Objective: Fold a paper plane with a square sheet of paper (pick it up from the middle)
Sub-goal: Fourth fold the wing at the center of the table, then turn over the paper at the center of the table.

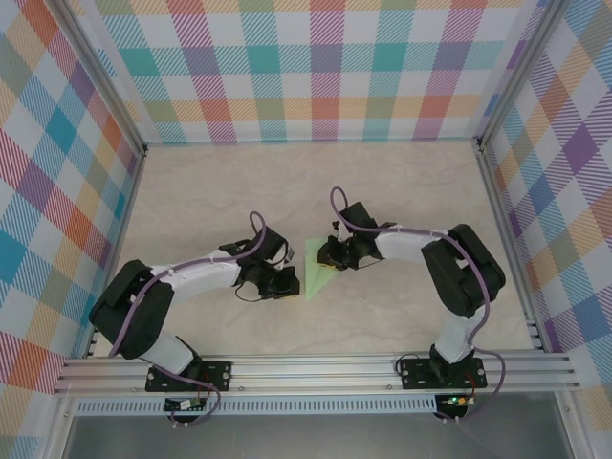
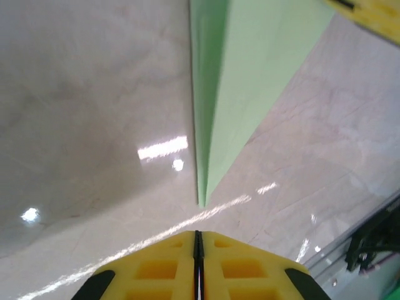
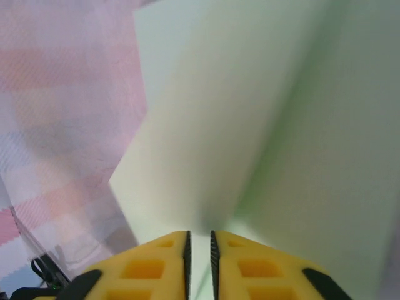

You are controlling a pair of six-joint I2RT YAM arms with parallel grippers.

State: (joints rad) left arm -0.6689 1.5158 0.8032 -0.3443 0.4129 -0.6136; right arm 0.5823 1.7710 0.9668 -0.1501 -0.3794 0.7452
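From above, the paper plane (image 1: 311, 271) lies on the bench (image 1: 210, 191) near the middle of its near half, a pale green pointed shape wedged between the two grippers. The left gripper (image 1: 285, 283) sits just beside the plane's left edge and the right gripper (image 1: 330, 256) is at its upper right.

The left wrist view adds what the overhead view cannot. The plane (image 2: 250, 75) lies flat with a long centre crease, and its sharp tip points at the left gripper (image 2: 197, 240). That gripper is clenched on nothing, and its yellow fingertips (image 2: 156, 269) are just short of the tip and apart from it. A corner of the right gripper (image 2: 369, 15) overlaps the plane's far edge.

The right wrist view shows the plane (image 3: 281, 125) up close as a blurred fold. The right gripper (image 3: 199, 262) has a narrow slit between its fingertips (image 3: 150, 269), and pale green shows in that slit. It is not pinching the paper but has let go.

Open bench spreads wide behind and to both sides. It is bounded by the plaid walls (image 1: 306, 67) and by the metal rail (image 1: 316, 368) along the near edge.
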